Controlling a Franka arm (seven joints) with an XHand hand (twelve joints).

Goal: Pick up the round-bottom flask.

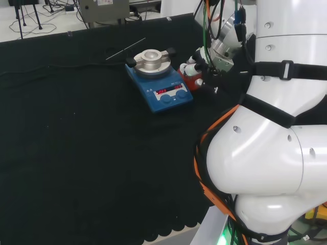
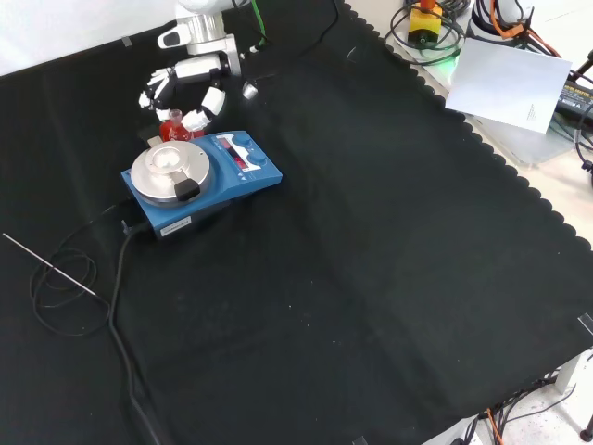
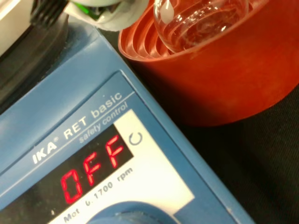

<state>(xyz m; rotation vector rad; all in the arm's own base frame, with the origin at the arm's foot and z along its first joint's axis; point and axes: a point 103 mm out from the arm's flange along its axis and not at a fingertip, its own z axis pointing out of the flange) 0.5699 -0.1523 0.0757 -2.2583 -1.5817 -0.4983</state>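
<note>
Flask position first: from my remote station I read the round-bottom flask (image 3: 201,18) as seated in a red ribbed stand (image 3: 219,70), its clear glass bulb resting in the stand's stepped well in the wrist view. The stand sits on the black cloth of the bench (image 2: 371,278), just beside the blue stirrer plate (image 2: 199,181), at the end bearing the lit red display (image 3: 91,170). In the front view the stand (image 2: 174,130) lies just beyond the plate's far edge; in the head view it shows to the plate's right.

I see the robot hand (image 2: 181,93) directly over the stand in the front view, fingers curved in an arc around it. I cannot confirm contact with the glass. A thin metal rod (image 2: 46,264) lies well apart on the cloth near the plate's black cable (image 2: 116,278).
</note>
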